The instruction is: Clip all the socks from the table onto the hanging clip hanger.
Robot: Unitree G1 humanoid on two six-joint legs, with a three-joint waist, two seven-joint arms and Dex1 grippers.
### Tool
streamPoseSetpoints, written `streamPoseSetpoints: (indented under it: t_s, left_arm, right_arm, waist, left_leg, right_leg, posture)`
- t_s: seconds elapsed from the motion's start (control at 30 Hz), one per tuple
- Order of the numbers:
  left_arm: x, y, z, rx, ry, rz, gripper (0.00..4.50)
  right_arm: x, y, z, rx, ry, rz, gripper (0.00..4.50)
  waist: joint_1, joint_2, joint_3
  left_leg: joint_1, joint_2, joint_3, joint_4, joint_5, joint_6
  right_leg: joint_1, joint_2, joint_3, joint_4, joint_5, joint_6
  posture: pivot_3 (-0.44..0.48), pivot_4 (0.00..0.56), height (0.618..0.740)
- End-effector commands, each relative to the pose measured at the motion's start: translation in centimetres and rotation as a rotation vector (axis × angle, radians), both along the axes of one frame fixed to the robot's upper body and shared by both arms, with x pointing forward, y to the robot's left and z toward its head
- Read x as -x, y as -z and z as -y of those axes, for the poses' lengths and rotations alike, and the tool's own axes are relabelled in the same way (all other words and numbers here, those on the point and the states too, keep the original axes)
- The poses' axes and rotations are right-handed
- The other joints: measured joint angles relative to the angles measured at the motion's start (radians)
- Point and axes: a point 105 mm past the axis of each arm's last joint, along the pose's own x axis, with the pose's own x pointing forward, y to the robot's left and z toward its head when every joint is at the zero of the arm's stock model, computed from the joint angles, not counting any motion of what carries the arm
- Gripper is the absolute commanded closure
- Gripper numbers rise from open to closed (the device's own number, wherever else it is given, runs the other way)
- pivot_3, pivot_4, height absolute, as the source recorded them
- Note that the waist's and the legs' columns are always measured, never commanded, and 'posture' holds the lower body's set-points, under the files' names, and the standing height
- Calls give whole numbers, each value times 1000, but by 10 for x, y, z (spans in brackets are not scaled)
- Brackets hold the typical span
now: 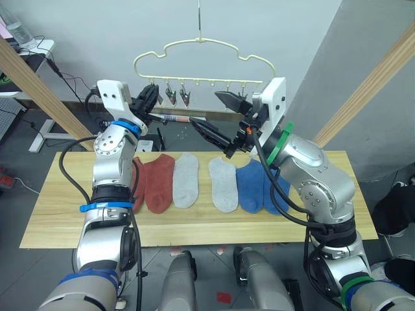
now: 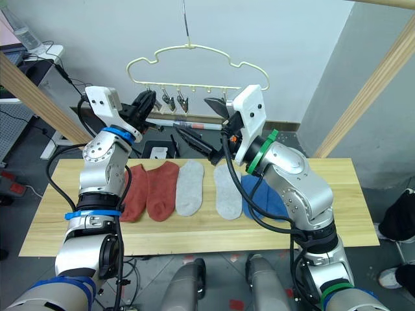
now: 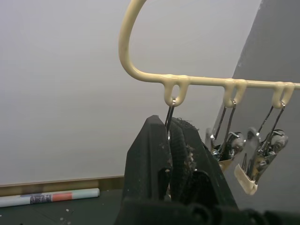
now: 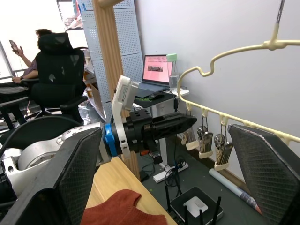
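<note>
Rust, grey, blue socks (image 1: pixel 194 181); yellow hanger (image 1: pixel 201 52)

Seated person (image 4: pixel 35 56) in office chair (image 4: pixel 61 70) — open laptop (image 4: pixel 154 70) beyond.

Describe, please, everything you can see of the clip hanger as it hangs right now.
The clip hanger is a pale yellow thin frame shaped like a cloud outline, hanging by its top hook above the far side of the table. Small loops along its straight lower bar carry metal clips on wire links; no sock hangs from any of them. The left gripper is closed around the end clip on the robot's left. The right gripper, open, is held near the bar's other end, apart from it.
</note>
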Motion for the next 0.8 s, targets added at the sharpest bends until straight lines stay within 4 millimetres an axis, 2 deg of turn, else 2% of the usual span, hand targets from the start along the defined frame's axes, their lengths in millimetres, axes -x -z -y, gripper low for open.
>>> streamPoseSetpoints:
  t_s: [0.03,0.07,0.13,0.27,0.37,0.47,0.57,0.8]
  left_arm:
    - [4,-20,3,-16,10,59,4492]
    - [4,-19,3,-30,12,42,4492]
    - [7,-18,3,-54,37,2,4492]
    - [17,-11,1,-122,97,-97,4492]
    - [23,-8,-1,-131,115,-131,4492]
    - [25,-6,-2,-121,110,-148,4492]
    - [28,-4,-1,-111,113,-162,4492]
    - [37,1,9,-93,179,-225,4492]
  right_arm:
    - [3,-2,12,-8,40,19,0]
    - [-4,7,22,15,86,-12,0]
    - [-21,39,52,134,211,-75,0]
    - [-45,112,124,407,404,-278,0]
    - [-56,141,156,513,486,-357,0]
    - [-73,162,175,566,531,-421,0]
    - [-81,178,175,652,490,-433,0]
    - [-101,201,184,667,516,-515,0]
  waist:
    - [1,0,0]
    - [1,0,0]
    - [5,-1,1]
    - [1,-1,4]
    - [-3,0,7]
    - [-19,0,10]
    - [-28,-1,16]
    - [-20,-2,22]
  left_leg:
    - [0,0,0,0,0,0]
    - [0,0,0,0,0,0]
    - [0,0,0,0,0,0]
    - [0,-2,2,0,0,0]
    - [1,-1,3,-1,0,0]
    - [2,1,2,-1,0,0]
    - [3,1,2,0,0,0]
    - [2,0,2,-1,0,0]
  right_leg:
    - [0,0,0,0,0,0]
    - [0,0,0,0,0,0]
    - [0,0,0,-1,0,0]
    - [0,-2,2,-2,0,0]
    - [0,-2,2,-1,0,0]
    - [0,1,2,1,0,0]
    - [0,2,3,3,0,0]
    - [0,1,3,1,0,0]
  posture:
    - [-76,335,740]
    - [-76,335,740]
    - [-72,343,740]
    - [-72,351,740]
    - [-64,351,740]
    - [-51,352,740]
    - [-48,350,740]
    - [-27,353,740]
